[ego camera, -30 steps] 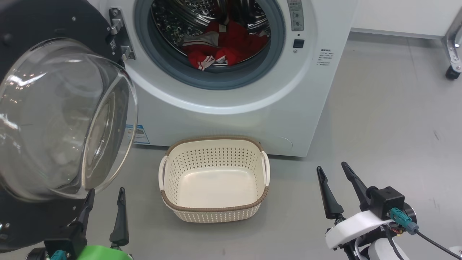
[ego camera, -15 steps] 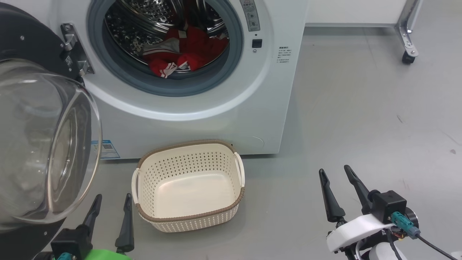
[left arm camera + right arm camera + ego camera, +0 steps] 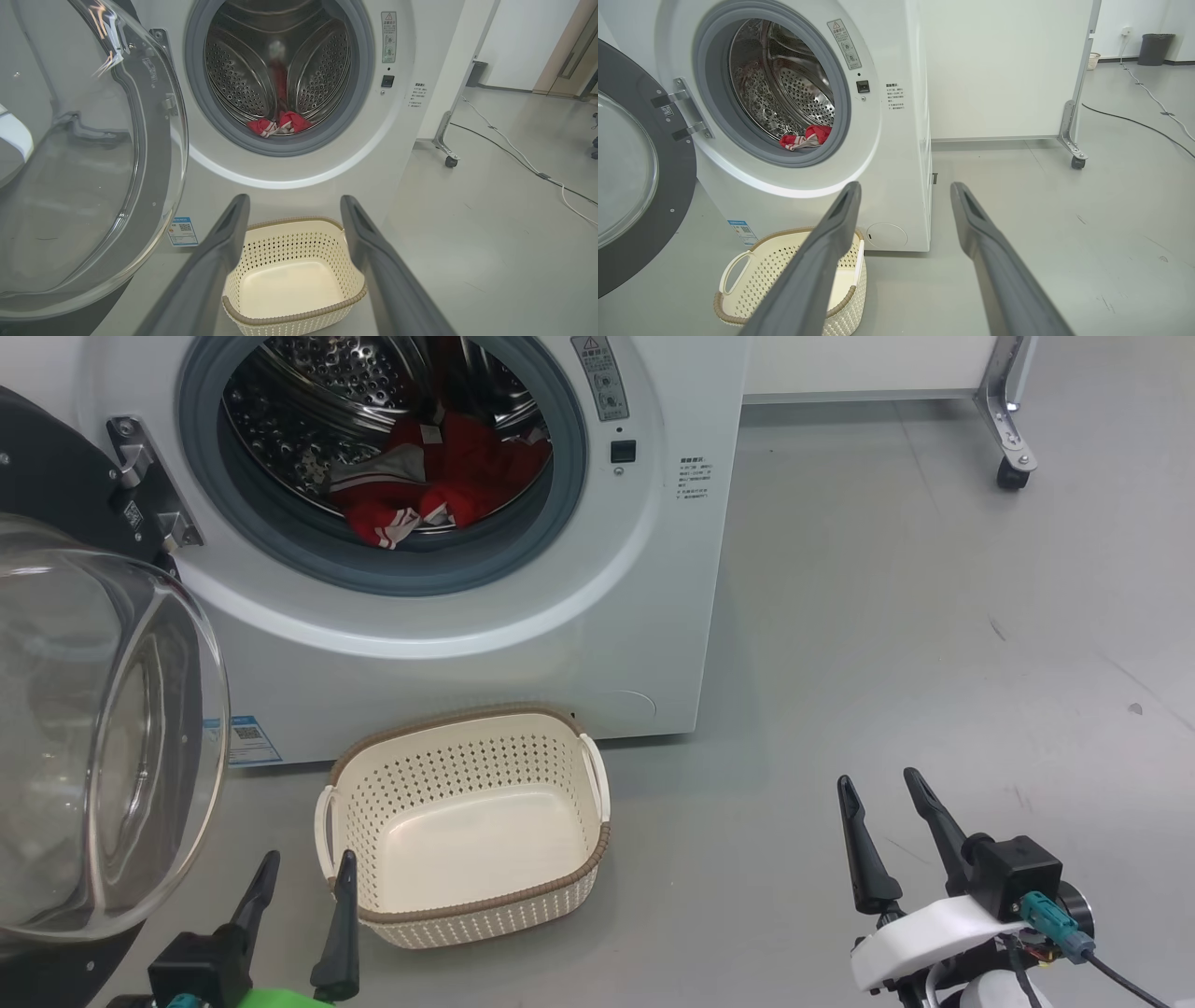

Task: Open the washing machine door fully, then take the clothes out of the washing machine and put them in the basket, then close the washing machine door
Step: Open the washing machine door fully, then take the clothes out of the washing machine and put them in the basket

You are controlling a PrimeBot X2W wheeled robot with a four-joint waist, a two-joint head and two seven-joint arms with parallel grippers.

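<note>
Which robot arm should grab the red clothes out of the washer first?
Probably the left. The left gripper, open, points straight at the drum opening, with the clothes ahead between its fingers. The right gripper, also open, sits off to the side. Watch the washing machine door close beside the left.

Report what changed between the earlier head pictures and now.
The view itself moved: the head camera swung right, so the washing machine, the washing machine door and the basket sit further left in the picture without moving themselves. Nothing was grasped or released. Unchanged: door open, clothes in the drum, basket empty, left tool and right tool open, holding nothing.
</note>
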